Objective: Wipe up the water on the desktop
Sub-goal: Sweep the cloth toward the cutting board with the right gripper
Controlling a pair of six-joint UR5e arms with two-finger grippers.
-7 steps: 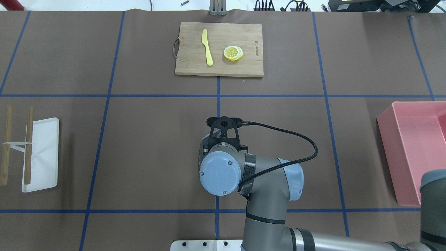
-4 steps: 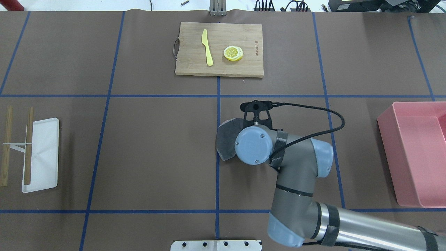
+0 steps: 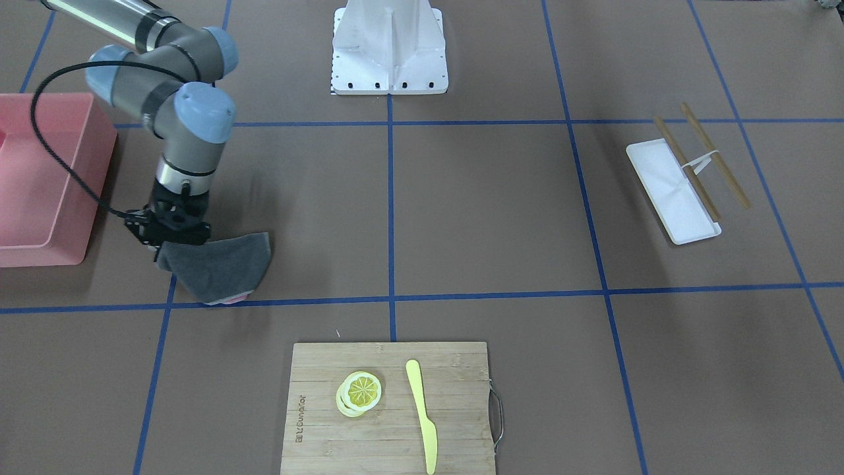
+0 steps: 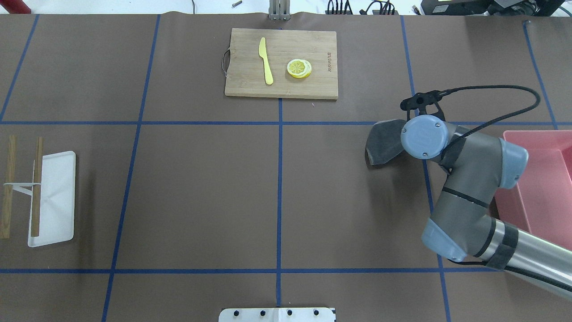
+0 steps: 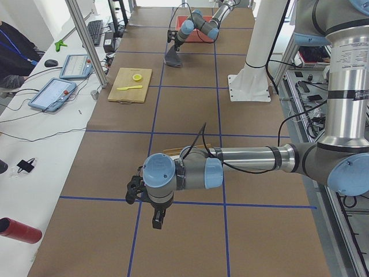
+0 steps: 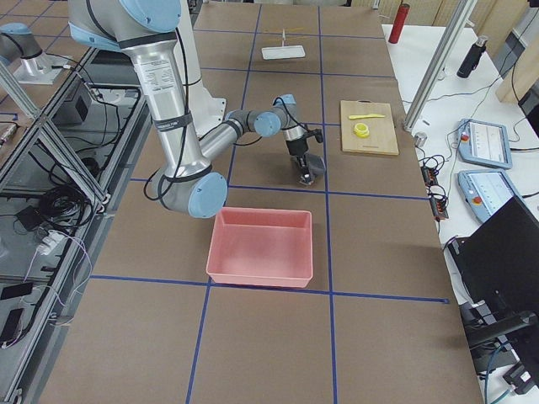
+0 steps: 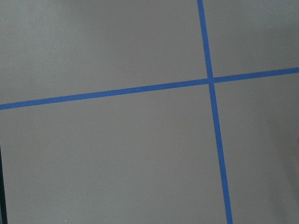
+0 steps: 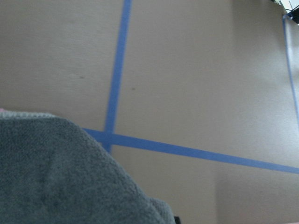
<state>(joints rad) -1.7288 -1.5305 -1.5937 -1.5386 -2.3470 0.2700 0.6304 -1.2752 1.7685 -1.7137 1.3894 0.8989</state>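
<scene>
The desktop (image 4: 201, 188) is a matte brown surface crossed by blue tape lines; I see no water on it. My right gripper (image 3: 175, 247) is shut on a grey cloth (image 3: 224, 270) that trails from it along the desktop, beside the pink bin. The cloth also shows in the overhead view (image 4: 384, 142) and fills the lower left of the right wrist view (image 8: 60, 177); the gripper's fingers are hidden in it. My left gripper (image 5: 157, 220) shows only in the exterior left view, hovering over bare desktop; I cannot tell whether it is open or shut.
A pink bin (image 4: 532, 147) stands at the right edge, close to the right arm. A bamboo cutting board (image 4: 241, 85) with a yellow knife (image 4: 266, 62) and lemon slices (image 4: 299, 68) lies at the far middle. A white tray (image 4: 58, 197) with wooden sticks (image 4: 36, 188) lies at the left.
The right arm has swept the grey cloth from the table's centre to the right and farther away, ending beside the pink bin.
</scene>
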